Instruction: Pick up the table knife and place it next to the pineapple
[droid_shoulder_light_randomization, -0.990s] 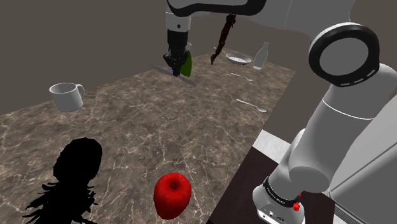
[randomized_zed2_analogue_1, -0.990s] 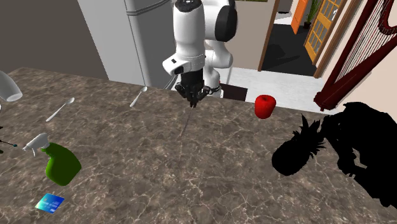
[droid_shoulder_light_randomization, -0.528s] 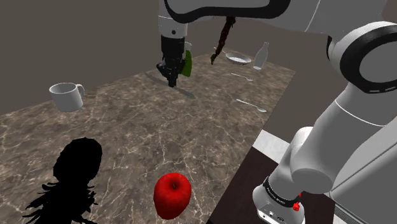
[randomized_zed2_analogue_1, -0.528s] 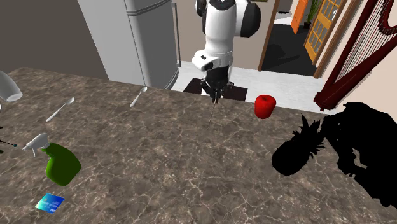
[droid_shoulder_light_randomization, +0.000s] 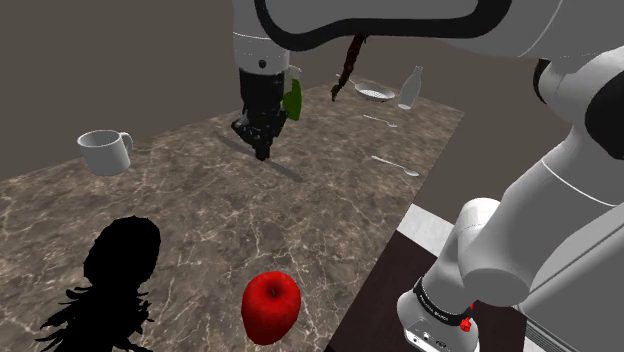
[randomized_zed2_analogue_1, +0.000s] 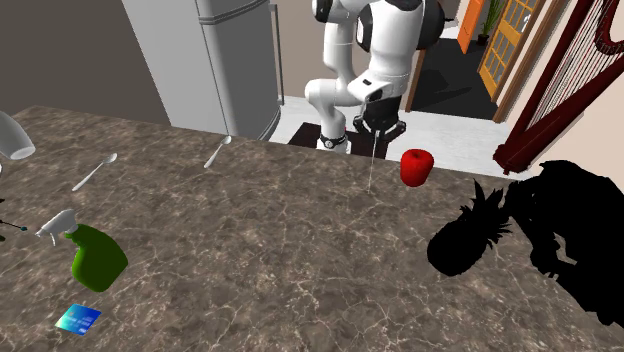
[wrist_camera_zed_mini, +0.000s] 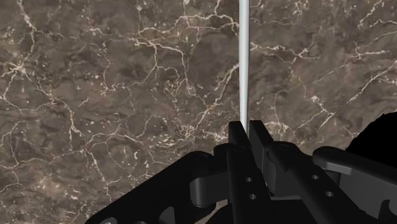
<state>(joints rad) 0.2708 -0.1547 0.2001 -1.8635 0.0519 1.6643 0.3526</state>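
My gripper (randomized_zed2_analogue_1: 377, 128) is shut on the handle end of a thin grey table knife (randomized_zed2_analogue_1: 372, 165), which hangs blade down above the dark marble counter (randomized_zed2_analogue_1: 250, 250). In the wrist view the knife (wrist_camera_zed_mini: 243, 63) runs straight out from between the closed fingertips of the gripper (wrist_camera_zed_mini: 245, 130). The pineapple (randomized_zed2_analogue_1: 462, 243) is drawn as a black shape lying on the counter, toward the second exterior view's right of the knife. In the shoulder view the gripper (droid_shoulder_light_randomization: 262, 145) hovers mid-counter, with the pineapple (droid_shoulder_light_randomization: 124, 256) far toward the lower left.
A red apple (randomized_zed2_analogue_1: 416, 166) sits between gripper and pineapple. Another black shape (randomized_zed2_analogue_1: 572, 245) lies beyond the pineapple. A green spray bottle (randomized_zed2_analogue_1: 97, 257), a blue card (randomized_zed2_analogue_1: 78, 318), two spoons (randomized_zed2_analogue_1: 95, 172) and a white mug (droid_shoulder_light_randomization: 105, 150) stand elsewhere on the counter.
The gripper has carried the knife toward the second exterior view's right, closer to the apple and pineapple; in the shoulder view it has moved left and lower.
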